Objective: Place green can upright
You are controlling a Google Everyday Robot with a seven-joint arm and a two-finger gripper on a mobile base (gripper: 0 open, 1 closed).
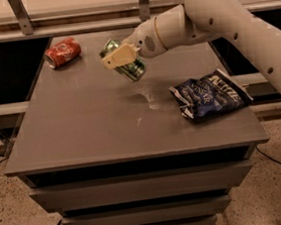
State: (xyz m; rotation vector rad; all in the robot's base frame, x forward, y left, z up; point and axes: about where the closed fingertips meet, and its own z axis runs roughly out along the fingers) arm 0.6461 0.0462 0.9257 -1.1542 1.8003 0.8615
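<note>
The green can (pixel 126 66) is tilted, its top toward the upper left, held a little above the grey table (pixel 92 124) near the table's far middle. My gripper (pixel 119 57) is shut on the green can, a pale finger (pixel 118 57) lying across its side. The white arm reaches in from the upper right.
A red soda can (pixel 62 52) lies on its side at the table's far left corner. A dark blue chip bag (pixel 209 95) lies at the right. A shelf with metal posts (pixel 19 14) runs behind the table. The table's front edge is near.
</note>
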